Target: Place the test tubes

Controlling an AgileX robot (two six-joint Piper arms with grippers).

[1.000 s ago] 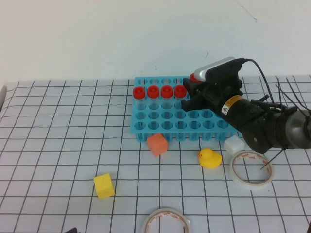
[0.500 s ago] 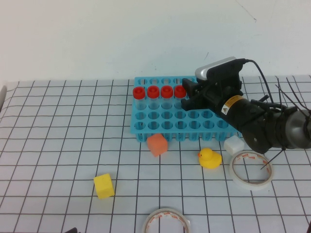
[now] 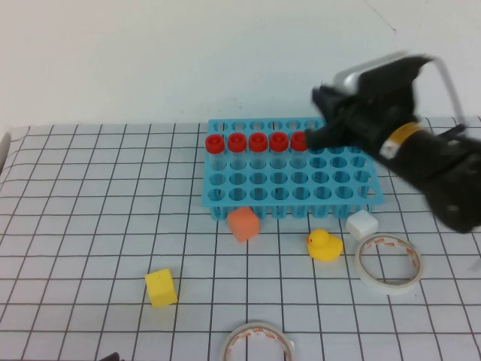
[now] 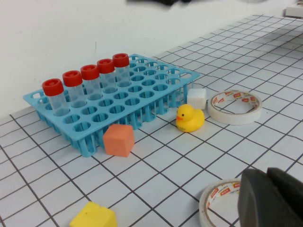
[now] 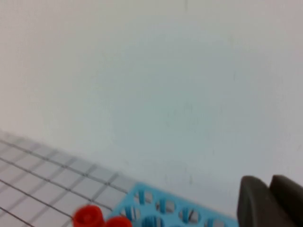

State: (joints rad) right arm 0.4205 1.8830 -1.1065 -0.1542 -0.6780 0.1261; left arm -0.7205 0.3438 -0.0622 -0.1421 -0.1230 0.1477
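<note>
The blue test-tube rack stands at the back middle of the gridded table. Several clear tubes with red caps stand upright in one row of it, the rightmost tube just below my right gripper. That gripper hangs above the rack's right part, clear of the tubes. In the right wrist view its fingers are together with nothing between them, over the rack. My left gripper is shut and empty, low near the table's front edge over a tape roll.
An orange cube, a yellow duck and a white cube lie in front of the rack. A tape roll lies at the right, a yellow cube front left, another tape roll at the front edge.
My right gripper let go of a red-capped tube, which now stands in the rack as the row's rightmost. The gripper rose up and to the right, and its fingers closed.
</note>
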